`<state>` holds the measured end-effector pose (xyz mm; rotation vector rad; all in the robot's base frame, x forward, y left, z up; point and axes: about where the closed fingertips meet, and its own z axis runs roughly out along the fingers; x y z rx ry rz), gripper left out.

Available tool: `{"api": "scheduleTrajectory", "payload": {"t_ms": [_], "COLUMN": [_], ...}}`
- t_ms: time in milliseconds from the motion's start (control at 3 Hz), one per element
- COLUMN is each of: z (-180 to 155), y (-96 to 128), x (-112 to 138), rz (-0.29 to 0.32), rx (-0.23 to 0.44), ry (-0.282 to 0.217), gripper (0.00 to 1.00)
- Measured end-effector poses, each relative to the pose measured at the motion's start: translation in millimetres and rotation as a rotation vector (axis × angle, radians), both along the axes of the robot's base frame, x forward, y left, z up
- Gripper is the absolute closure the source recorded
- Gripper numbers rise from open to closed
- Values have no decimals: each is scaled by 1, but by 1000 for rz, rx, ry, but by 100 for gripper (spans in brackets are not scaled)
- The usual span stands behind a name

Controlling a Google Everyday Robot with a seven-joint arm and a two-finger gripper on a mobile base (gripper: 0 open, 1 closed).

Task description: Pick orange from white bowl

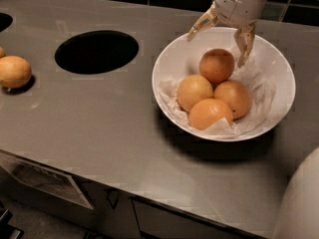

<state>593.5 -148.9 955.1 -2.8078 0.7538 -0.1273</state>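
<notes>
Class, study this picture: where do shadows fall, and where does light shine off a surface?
Camera view: the white bowl casts a dark shadow on the counter along its near side; the lone fruit at left does too; the counter shows soft sheen; the open gripper hangs over the bowl's far rim.

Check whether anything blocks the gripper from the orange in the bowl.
Nothing visible does. The open gripper hangs just behind the orange, at the far side of the white bowl; the three other fruits lie on its near side.
</notes>
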Motion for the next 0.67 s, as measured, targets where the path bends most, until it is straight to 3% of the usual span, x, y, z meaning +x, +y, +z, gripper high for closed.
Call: {"api": "scheduleTrajectory", "payload": {"t_ms": [667], "z": [-9], "y": [3], "x": [-2], "rz": [16], "rx": [10], "ry": [26], "gripper": [25]}}
